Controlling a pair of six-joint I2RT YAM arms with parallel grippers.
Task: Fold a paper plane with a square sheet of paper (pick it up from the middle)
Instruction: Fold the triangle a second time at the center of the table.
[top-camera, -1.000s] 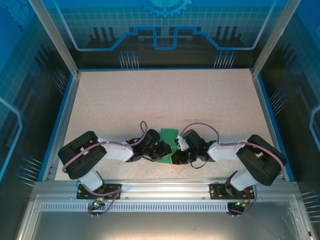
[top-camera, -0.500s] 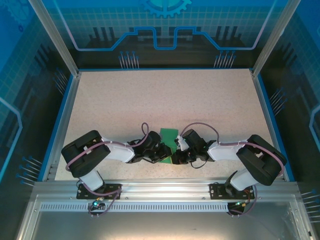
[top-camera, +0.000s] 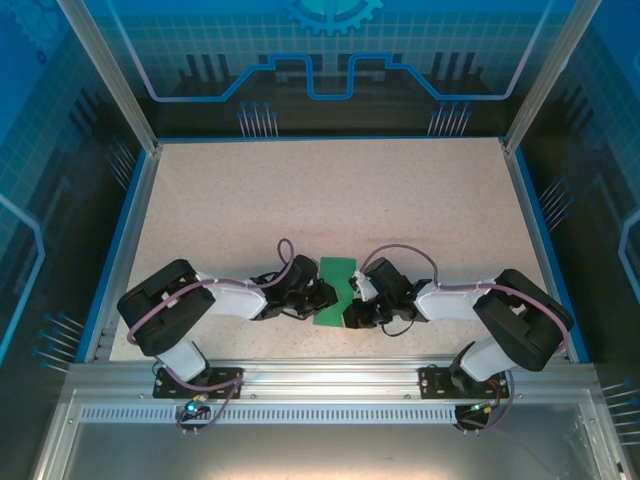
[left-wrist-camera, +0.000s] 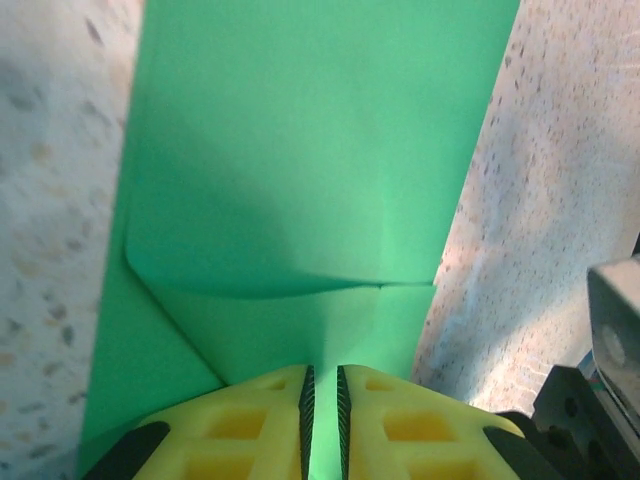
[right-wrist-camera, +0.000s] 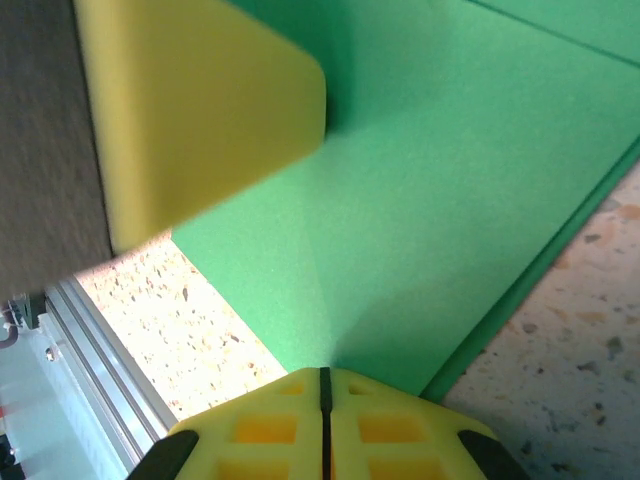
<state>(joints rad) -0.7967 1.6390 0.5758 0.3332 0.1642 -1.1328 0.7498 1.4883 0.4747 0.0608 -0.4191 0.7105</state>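
Note:
The green paper (top-camera: 334, 291) lies folded into a narrower layered strip near the table's front edge, between both grippers. My left gripper (top-camera: 316, 297) is at its left edge. In the left wrist view its yellow pads (left-wrist-camera: 262, 425) are slightly apart just over the folded paper (left-wrist-camera: 300, 180), with a thin green sliver between them. My right gripper (top-camera: 352, 308) holds the right edge. In the right wrist view its pads (right-wrist-camera: 390, 425) are fully shut on the paper (right-wrist-camera: 420, 200), which rises in a soft ridge towards them. The left gripper's yellow finger (right-wrist-camera: 200, 110) shows there at top left.
The speckled tabletop (top-camera: 330, 200) stretches beyond the paper towards the back. A blue rim (top-camera: 130, 240) borders the table. The aluminium rail (top-camera: 330, 372) with both arm bases runs in front of the grippers at the near edge.
The left gripper slid right over the paper half a second ago and has drawn back left. More of the green strip shows between the grippers now. The right arm has hardly moved.

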